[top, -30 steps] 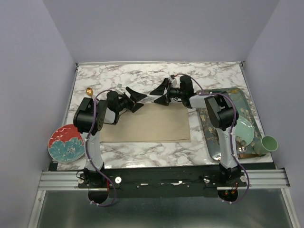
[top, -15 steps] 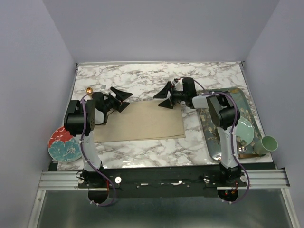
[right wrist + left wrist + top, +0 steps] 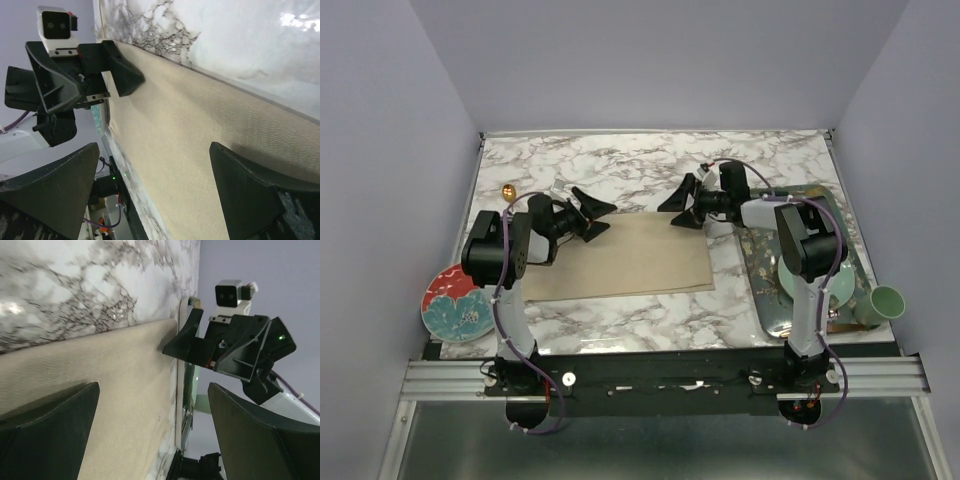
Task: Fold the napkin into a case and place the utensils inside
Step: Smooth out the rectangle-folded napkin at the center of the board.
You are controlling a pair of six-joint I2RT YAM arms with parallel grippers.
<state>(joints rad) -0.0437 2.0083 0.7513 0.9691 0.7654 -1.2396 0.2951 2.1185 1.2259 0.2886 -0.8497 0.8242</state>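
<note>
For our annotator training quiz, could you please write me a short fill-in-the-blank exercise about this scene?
1. The napkin lies flat on a table with a ____ pattern.
2. The left tool and the right tool both have their jaws ____.
3. The red plate sits on the robot's ____ side.
4. The green cup stands on the robot's ____ side.
Missing words: marble; open; left; right.

pale lilac walls (image 3: 650,60) close in on three sides of a white worktop (image 3: 640,165) veined with grey-brown marble. a silver metal rail (image 3: 660,372) runs along its near edge, above a dull grey-green surface (image 3: 660,445). the light is soft and even.
</note>
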